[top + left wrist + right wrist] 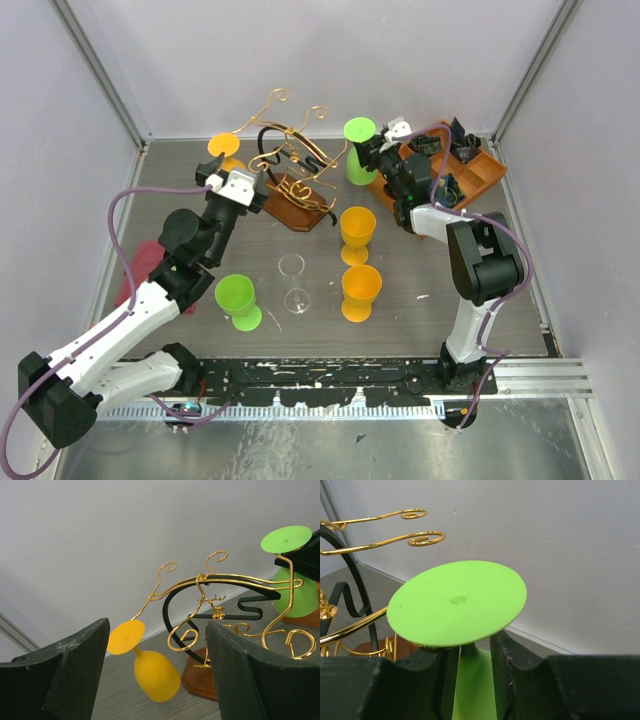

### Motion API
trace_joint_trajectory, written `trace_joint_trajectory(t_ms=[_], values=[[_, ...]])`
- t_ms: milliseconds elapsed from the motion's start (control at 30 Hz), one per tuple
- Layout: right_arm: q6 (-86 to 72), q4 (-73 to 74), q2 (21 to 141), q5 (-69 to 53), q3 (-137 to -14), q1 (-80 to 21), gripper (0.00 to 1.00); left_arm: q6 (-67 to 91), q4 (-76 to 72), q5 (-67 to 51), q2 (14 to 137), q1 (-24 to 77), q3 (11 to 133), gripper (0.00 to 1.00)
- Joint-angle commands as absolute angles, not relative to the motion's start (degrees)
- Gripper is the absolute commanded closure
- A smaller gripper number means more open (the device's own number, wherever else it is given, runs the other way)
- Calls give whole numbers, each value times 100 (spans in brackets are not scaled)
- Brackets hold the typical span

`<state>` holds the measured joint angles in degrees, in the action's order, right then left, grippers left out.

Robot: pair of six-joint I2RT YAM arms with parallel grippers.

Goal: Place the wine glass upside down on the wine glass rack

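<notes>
A green wine glass (359, 132) (457, 602) hangs upside down from a gold arm of the wine glass rack (290, 140) (385, 542), at its right end. My right gripper (373, 152) (468, 652) straddles the stem just under the foot, slightly open, with a thin gap showing beside the stem. An orange wine glass (224, 148) (155, 672) hangs upside down and tilted from the rack's left arm. My left gripper (257, 188) (157, 630) is open just in front of it, holding nothing. The rack (225, 580) stands on a brown wooden base (300, 205).
Two upright orange glasses (357, 228) (361, 290), an upright green glass (236, 298) and a clear glass (293, 283) stand mid-table. An orange compartment tray (480, 172) sits at the back right. A red cloth (135, 272) lies at the left, under the left arm.
</notes>
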<state>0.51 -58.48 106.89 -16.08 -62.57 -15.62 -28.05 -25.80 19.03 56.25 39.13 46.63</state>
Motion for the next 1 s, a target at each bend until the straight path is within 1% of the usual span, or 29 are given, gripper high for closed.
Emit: trace_joint_trajectory(t_ms=[0,367,433,633,967], values=[[173,-6195,10472,-1341,-6271,-1539,64,-2810,-2733,1967,5538,3865,4677,16],[465,-6046,10058,-1159,-5844,-1537,65,-2739,-2751,1952,5513,3852,4623,16],[482,-6040,9977,-1147,-5761,-1541,67,-2734,-2751,1951,5511,3850,4618,16],[557,-5946,9774,-1225,-5590,-1532,77,-2695,-2744,1933,5497,3844,4606,16],[457,-5952,9623,-1555,-5320,-1538,80,-2650,-2740,1901,5455,3845,4586,16]])
